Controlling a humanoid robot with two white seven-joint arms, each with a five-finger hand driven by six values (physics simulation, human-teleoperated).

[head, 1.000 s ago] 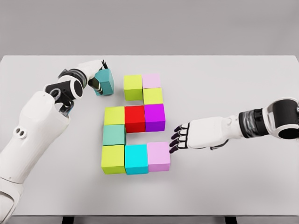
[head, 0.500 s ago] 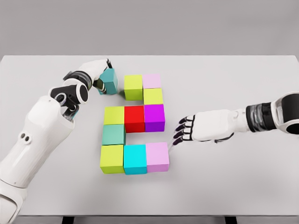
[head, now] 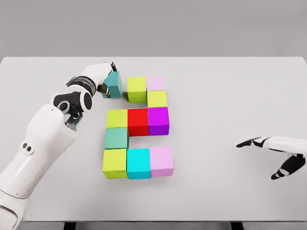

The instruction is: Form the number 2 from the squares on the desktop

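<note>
Teal cube (head: 113,84) pinched by left robot hand (head: 103,72), right robot hand (head: 280,154) spread

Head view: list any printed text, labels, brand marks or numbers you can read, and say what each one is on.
None. The coloured blocks, such as the red block, have plain faces; the table, the left hand on the teal block and the right hand carry no lettering. The blocks' layout roughly forms a 2, but nothing is printed.

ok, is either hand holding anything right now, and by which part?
The left hand is on the teal cube, at its left side and top edge; a closed grasp cannot be confirmed. The right hand holds nothing, fingers spread, off to the right.
</note>
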